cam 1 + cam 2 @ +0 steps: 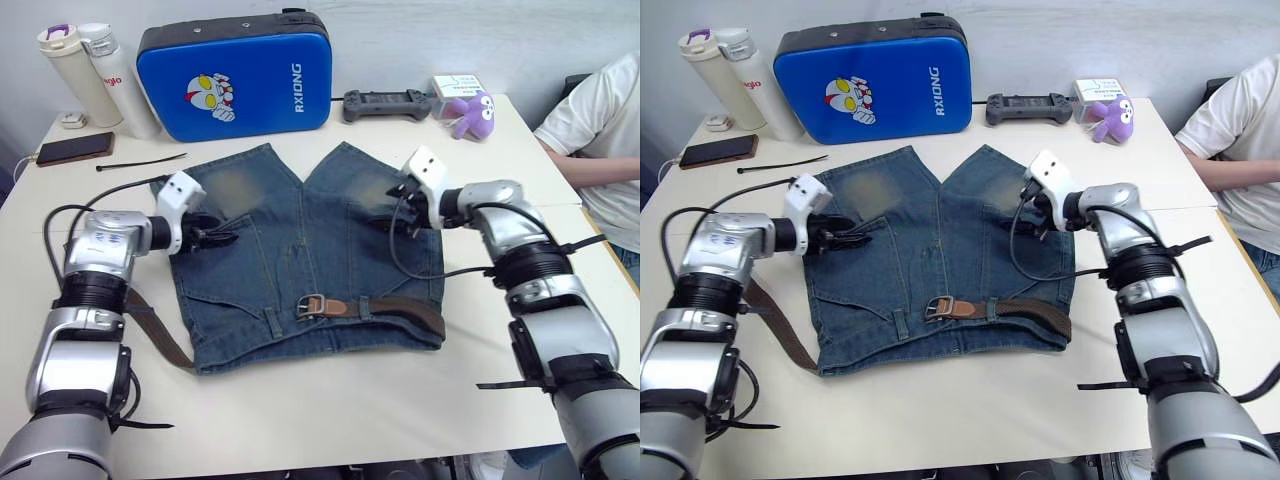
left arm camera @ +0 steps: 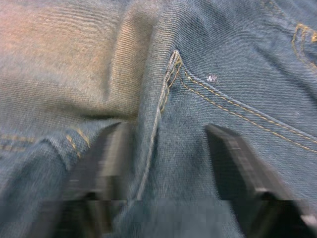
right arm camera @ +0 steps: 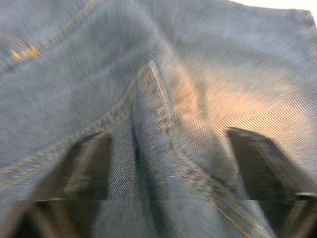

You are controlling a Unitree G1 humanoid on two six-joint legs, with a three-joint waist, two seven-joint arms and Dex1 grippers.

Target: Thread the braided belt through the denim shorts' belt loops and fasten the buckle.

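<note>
The denim shorts (image 1: pixel 300 250) lie flat on the white table, waistband nearest me. The braided belt (image 1: pixel 395 308) runs along the right half of the waistband, with its buckle (image 1: pixel 312 305) at the middle. The belt's other end trails off the shorts' left side (image 1: pixel 155 325). A belt loop (image 1: pixel 901 325) stands on the waistband left of the buckle. My left gripper (image 1: pixel 222 237) is open low over the left leg, a denim fold (image 2: pixel 148 124) between its fingers (image 2: pixel 104 163). My right gripper (image 1: pixel 395 222) is open over the right leg, straddling a stitched seam (image 3: pixel 163 124).
At the back stand a blue padded case (image 1: pixel 235 75) and two bottles (image 1: pixel 85 75). A phone (image 1: pixel 74 148) and a black cable tie (image 1: pixel 140 162) lie back left. A game controller (image 1: pixel 388 104) and purple toy (image 1: pixel 470 115) sit back right. A person (image 1: pixel 600 130) sits at the right edge.
</note>
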